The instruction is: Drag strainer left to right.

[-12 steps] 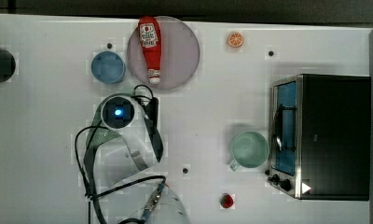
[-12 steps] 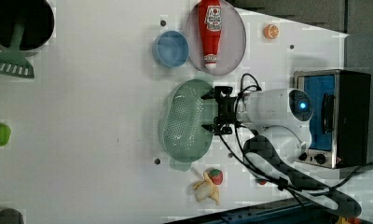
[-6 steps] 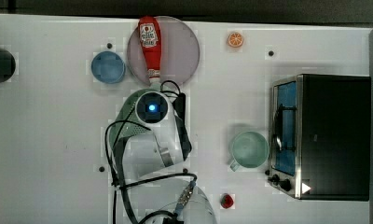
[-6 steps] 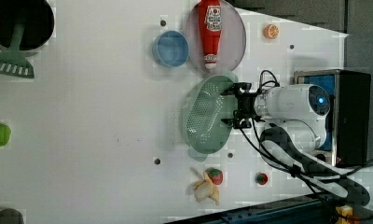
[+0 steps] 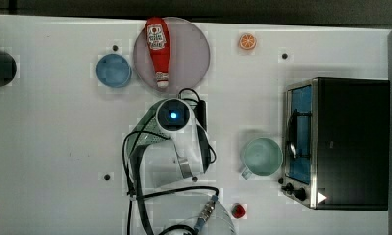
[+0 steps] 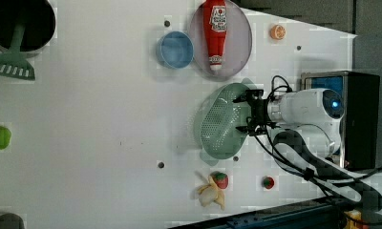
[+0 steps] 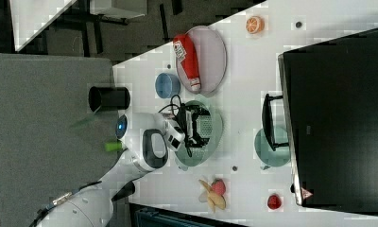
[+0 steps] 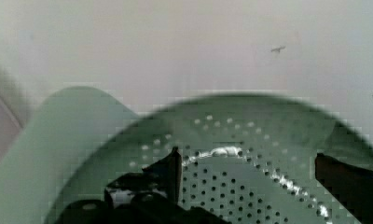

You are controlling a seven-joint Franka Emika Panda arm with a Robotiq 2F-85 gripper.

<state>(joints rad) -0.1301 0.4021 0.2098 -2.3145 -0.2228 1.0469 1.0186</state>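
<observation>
While the tool [image 6: 243,114] sits inside the strainer [image 6: 220,121] with its fingers [image 8: 171,168] spread wide and clamped on nothing, the drag depends only on both fingers pushing against the inner wall. That looks like the weakest link: I judge the fingers could ride up the sloped, perforated side and slip over the rim, leaving the strainer behind, or they could tip the light plastic shell instead of sliding it.

In the left view the strainer lies at centre right of the frame, just below the grey plate [image 6: 241,52] that carries the ketchup bottle [image 6: 215,33]. Its upper edge looks very near that plate, so a skewed push might nudge the plate or roll the bottle.

Further along, in the top view, the green mug [image 5: 261,156] stands at right of centre, just beside the toaster oven [image 5: 348,142]. If the drag runs too far that way, the strainer would likely strike the mug and shove it against the oven door.

Lower in the left view, the banana and strawberry [image 6: 213,188] sit near the strainer's lower edge on the worktop [image 6: 93,124]; a swing downward could sweep them. The blue bowl [image 6: 175,49] stands well apart.
</observation>
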